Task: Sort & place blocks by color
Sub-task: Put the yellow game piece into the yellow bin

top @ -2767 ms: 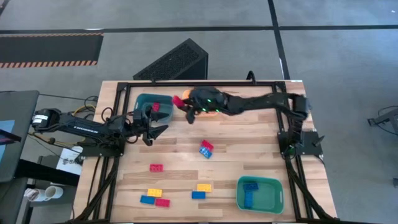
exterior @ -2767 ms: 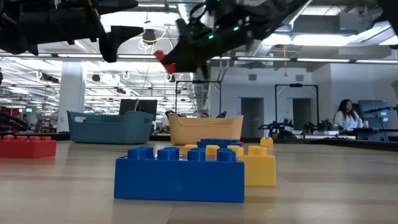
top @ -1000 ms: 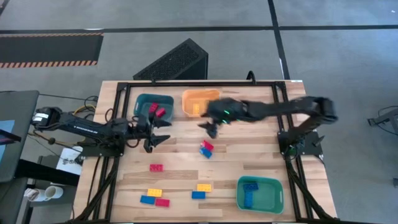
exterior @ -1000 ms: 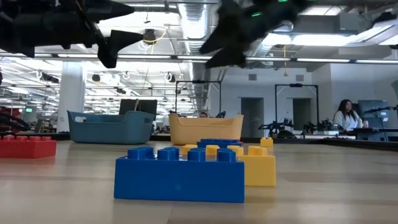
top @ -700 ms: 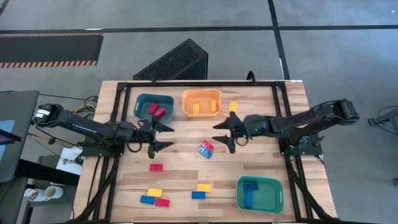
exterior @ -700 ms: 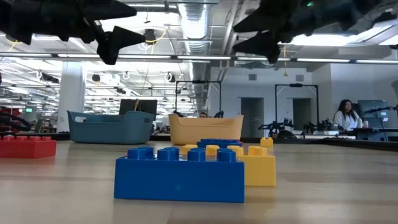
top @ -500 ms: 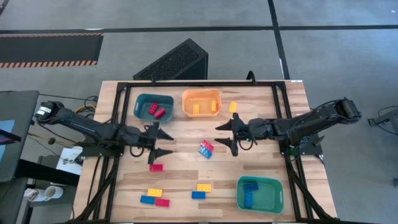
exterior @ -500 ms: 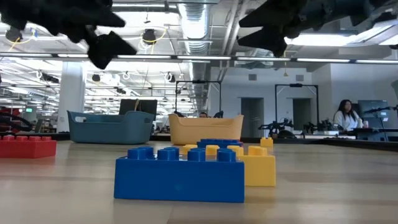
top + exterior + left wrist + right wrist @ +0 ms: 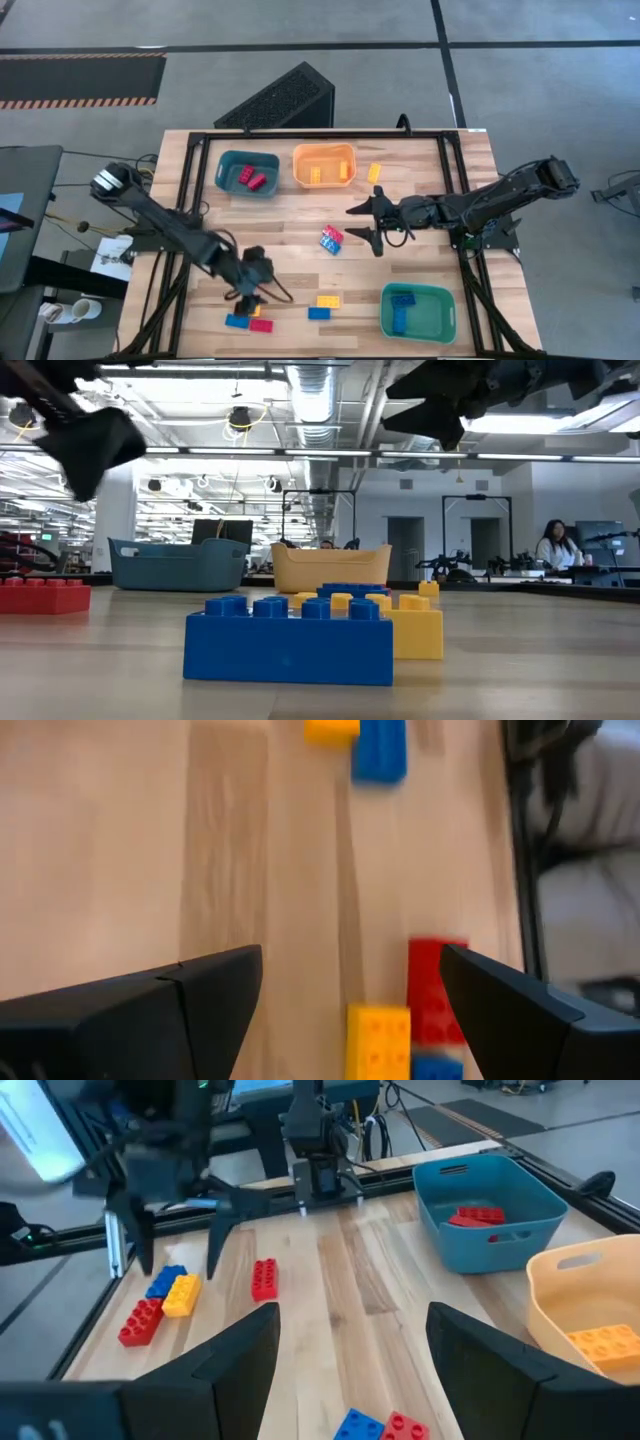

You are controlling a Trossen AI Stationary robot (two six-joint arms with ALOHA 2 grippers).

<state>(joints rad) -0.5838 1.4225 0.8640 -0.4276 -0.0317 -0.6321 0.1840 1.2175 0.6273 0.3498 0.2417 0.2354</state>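
So the left arm has swung way down from beside the teal bin (image 9: 248,172) toward the near-left corner, and the left gripper (image 9: 250,288) now hangs over the little cluster of loose blocks there. The right gripper (image 9: 366,222) has moved away from the orange bin; it hovers mid-table just beside the stuck-together red and blue pair (image 9: 331,239).

Both sets of jaws are spread open and empty.

What matters next, I'd guess: in the left wrist view the red block (image 9: 435,990) and yellow block (image 9: 378,1042) lie ahead between the open fingers, long axes roughly in line with the reach, so the jaws would close across the short sides. The left arm is clearly nearer these.

Other loose blocks: a yellow and blue pair (image 9: 323,306) near the front, one yellow block (image 9: 375,172) beside the orange bin (image 9: 324,163).
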